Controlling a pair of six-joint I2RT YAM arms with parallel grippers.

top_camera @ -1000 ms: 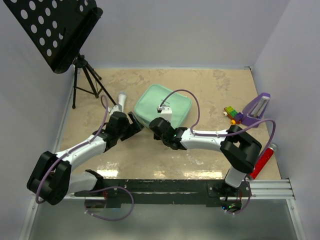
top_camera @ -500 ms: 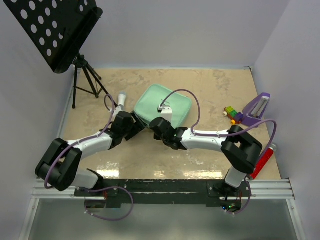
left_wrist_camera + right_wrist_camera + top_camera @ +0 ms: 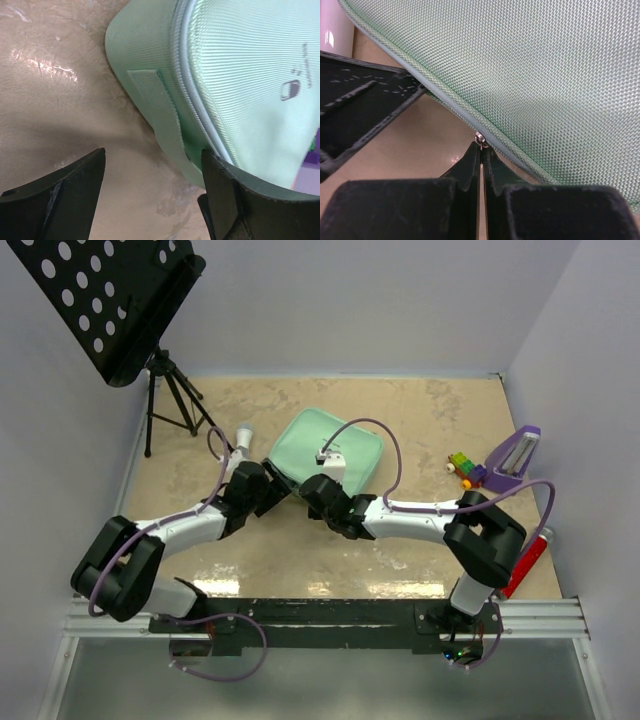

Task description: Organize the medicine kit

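Where the medicine kit [image 3: 305,440] lies: flat on the table [image 3: 430,420], a little left of centre. It is a mint-green woven zip case, shut as far as I can see, with a capsule mark on the lid.
Kit from my hands: just ahead of both. My two wrists meet at its near edge, the left at the near-left corner and the right beside it, toward the middle of that edge.
Right gripper [image 3: 481,150]: fingers pressed together, tips up against the zip line [image 3: 452,107]. The small metal zip pull [image 3: 479,137] comes out right at the tips, so I read it as pinched, though the tab itself is hidden.
Left gripper [image 3: 152,155]: jaws spread wide and holding nothing. The kit's rounded corner sits between them, hard by one finger [image 3: 235,200]; I cannot tell whether it touches. The other finger is over bare table.
Zip axis: the seam follows the near edge and bends round the corner toward the left gripper.
Nearer arm: the right for the pull, the left for bracing.
Coming move, my judgement: draw the pull along the seam, following its curve rather than tugging outward, while the left jaws steady the corner.
Risk: a soft, light case may slide or swivel. The wrists are crowded, so a pull toward the corner runs at the left gripper.
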